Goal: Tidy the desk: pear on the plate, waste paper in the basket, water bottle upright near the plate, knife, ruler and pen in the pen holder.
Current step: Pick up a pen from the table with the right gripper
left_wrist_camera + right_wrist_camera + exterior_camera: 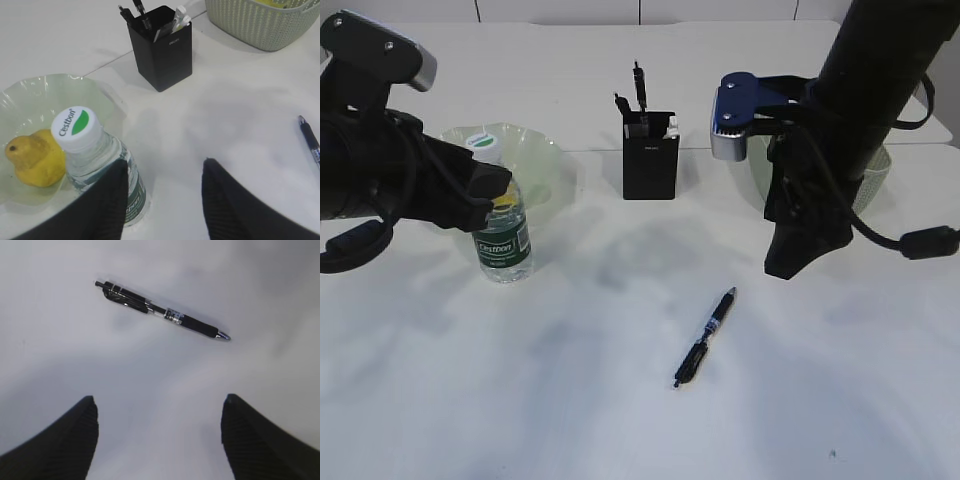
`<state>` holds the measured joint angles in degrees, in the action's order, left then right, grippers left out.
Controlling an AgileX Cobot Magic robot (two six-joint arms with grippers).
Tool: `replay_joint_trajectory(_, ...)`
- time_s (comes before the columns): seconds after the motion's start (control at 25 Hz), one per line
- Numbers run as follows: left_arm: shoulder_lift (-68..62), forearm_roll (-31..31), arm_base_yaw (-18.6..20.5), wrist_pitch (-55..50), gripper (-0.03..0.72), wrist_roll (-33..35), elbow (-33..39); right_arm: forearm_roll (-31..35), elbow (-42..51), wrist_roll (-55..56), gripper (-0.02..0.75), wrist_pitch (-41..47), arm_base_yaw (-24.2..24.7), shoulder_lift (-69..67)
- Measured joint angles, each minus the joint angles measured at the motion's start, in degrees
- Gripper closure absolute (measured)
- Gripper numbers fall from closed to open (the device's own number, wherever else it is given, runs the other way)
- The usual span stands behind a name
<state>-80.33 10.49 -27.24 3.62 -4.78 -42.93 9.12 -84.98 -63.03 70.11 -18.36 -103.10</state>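
Right gripper (159, 440) hangs spread above the pen (162, 313); left gripper (162, 200) spread, one finger beside the water bottle (97, 165).

the desk (620, 420) is seen as a plain white tabletop, crossed by a thin seam toward its far edge. a water bottle (503, 240) is stood upright on it at the left, just beside a plate (545, 160) set behind it. a pen holder (650, 168) is placed near the middle, by the seam. a basket (875, 175) is set toward the right edge. a pen (705, 337) is laid flat and slanted on the bare middle, nearer the front edge, well apart from the rest.
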Motion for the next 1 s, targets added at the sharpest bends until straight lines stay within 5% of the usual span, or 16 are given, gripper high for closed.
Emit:
replay_joint_trajectory(0.4,0.0,0.0,0.0,0.0,0.349,0.0,0.0,0.1,0.0,43.1,0.170,0.0,0.0,0.0)
replay_joint_trajectory(1.0,0.0,0.0,0.0,0.0,0.367,0.0,0.0,3.1,0.0,47.3,0.171,0.0,0.0,0.0)
